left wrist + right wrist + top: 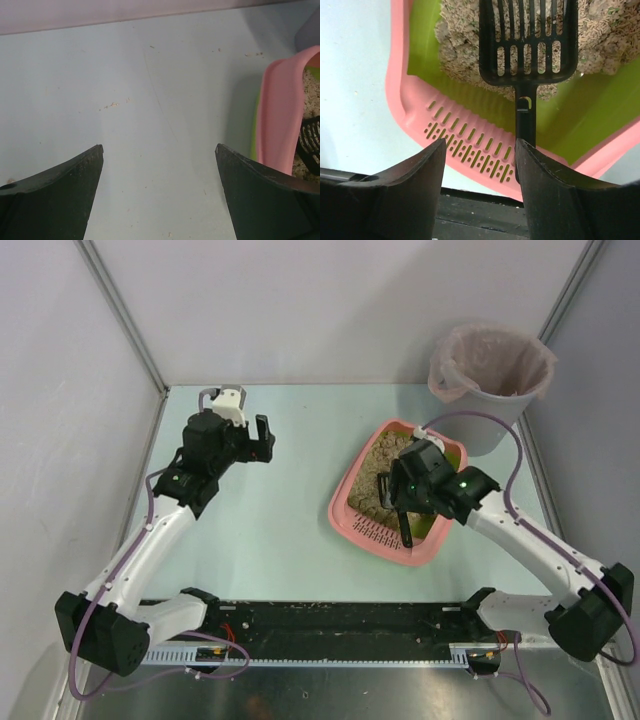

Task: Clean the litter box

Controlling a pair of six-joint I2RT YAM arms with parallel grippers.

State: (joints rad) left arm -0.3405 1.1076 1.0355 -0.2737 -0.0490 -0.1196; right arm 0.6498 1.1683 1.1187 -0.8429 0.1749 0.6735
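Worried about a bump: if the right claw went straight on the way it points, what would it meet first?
Most likely the black scoop, whose handle lies right ahead of one finger. Between the fingers, the slotted rim of the litter box comes next. Depth is unclear.

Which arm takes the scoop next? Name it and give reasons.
Right. The right gripper hangs over the litter box, jaws apart, with the scoop handle by one finger. The left gripper is over the table, beside the box.
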